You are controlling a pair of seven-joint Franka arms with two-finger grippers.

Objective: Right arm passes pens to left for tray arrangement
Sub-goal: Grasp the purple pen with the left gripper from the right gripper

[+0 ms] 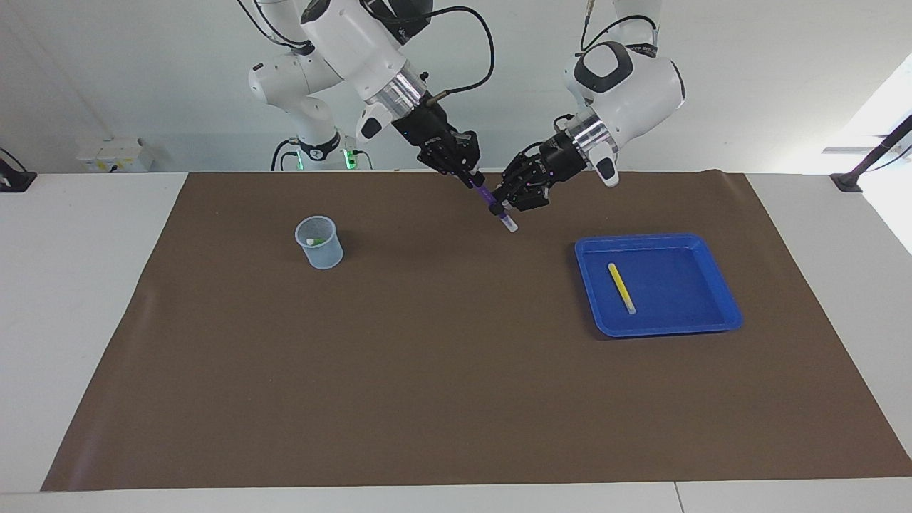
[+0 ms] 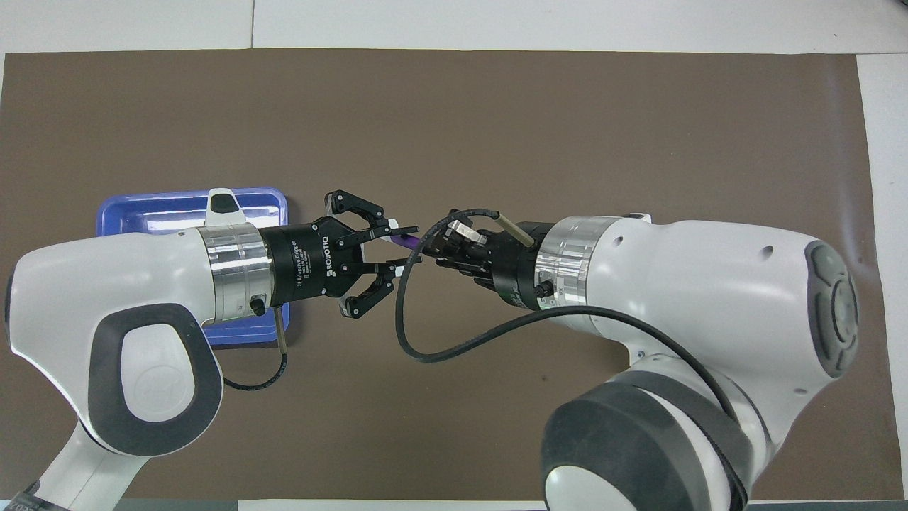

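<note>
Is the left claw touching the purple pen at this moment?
Not touching. In the facing view the left claw is still closing around the purple pen, which the right claw grips, above the brown mat.

wall (image 1: 142,64): plain white, rising from the robots' end of the tabletop | tabletop (image 1: 78,299): white, seam near its farthest edge | mat (image 1: 456,399): brown sheet covering most of the tabletop | window (image 1: 887,121): bright daylight at the left arm's end | power strip (image 1: 114,154): white, against the wall
</note>
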